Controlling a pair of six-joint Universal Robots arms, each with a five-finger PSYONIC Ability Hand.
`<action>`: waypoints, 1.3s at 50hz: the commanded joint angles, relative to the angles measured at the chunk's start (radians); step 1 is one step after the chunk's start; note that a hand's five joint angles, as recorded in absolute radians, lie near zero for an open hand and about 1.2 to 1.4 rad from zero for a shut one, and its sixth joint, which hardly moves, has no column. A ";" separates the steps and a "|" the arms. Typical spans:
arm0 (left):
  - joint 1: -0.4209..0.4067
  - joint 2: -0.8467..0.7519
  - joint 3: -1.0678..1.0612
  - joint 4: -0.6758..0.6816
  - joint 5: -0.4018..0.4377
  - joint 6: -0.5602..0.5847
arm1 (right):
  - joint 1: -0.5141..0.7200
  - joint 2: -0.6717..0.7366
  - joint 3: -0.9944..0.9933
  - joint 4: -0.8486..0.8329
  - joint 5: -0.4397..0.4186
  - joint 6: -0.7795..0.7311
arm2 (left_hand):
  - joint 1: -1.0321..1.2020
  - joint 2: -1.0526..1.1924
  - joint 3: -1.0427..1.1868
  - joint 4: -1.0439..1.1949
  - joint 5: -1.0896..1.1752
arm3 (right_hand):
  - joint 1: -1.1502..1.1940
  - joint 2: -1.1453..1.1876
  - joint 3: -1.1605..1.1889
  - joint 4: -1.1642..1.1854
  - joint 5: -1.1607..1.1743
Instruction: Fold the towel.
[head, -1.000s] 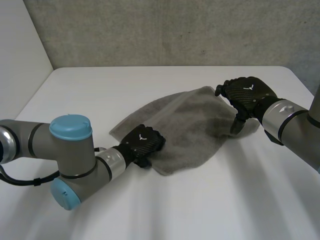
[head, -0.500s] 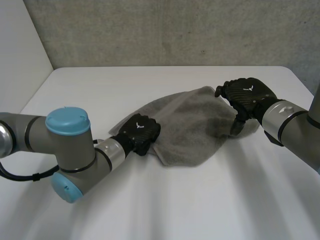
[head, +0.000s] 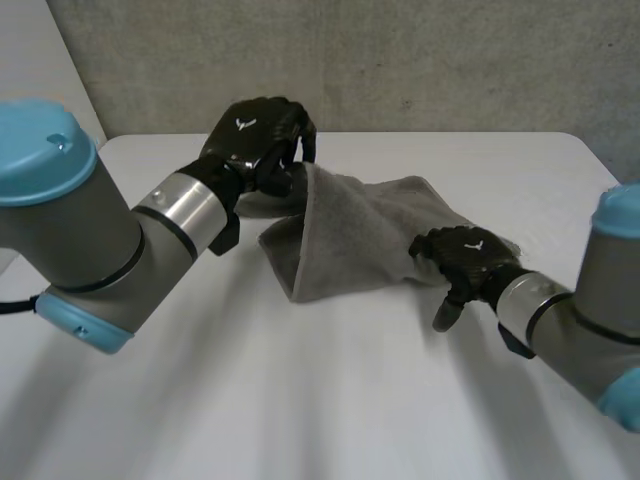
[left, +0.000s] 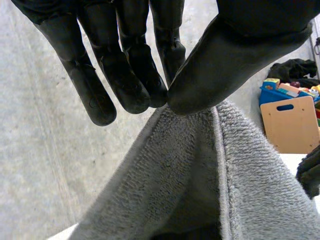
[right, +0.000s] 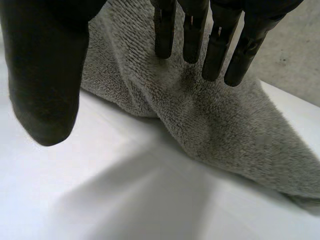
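Pinched towel (head: 350, 240) corner is covered by the left hand (head: 250, 140) in the head view, and part of its edge is hidden under the right hand (head: 465, 262). In the left wrist view the towel is cut off by the frame edge, and the coloured clutter (left: 280, 92) behind it looks like toys. In the right wrist view, contact between fingertips (right: 214, 60) and towel cannot be confirmed.

Grey terry towel (head: 360, 235), one corner lifted off table, rest draped, rumpled.
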 joint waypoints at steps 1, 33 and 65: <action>0.033 0.009 -0.117 0.003 -0.003 -0.003 | 0.023 0.141 -0.045 -0.143 0.009 0.105 | 0.088 0.076 0.068 0.041 0.068 | 0.005 -0.037 -0.009 0.003 0.030; 0.094 0.069 -0.142 0.024 0.002 -0.081 | 0.103 0.167 -0.137 -0.321 0.089 0.179 | 0.088 0.076 0.068 0.041 0.068 | 1.052 1.010 1.038 1.050 1.077; 0.139 0.184 -0.249 0.024 0.006 -0.233 | 0.144 0.434 -0.970 0.545 0.057 -0.346 | 0.088 0.076 0.068 0.041 0.068 | -0.170 -0.212 -0.184 -0.171 -0.144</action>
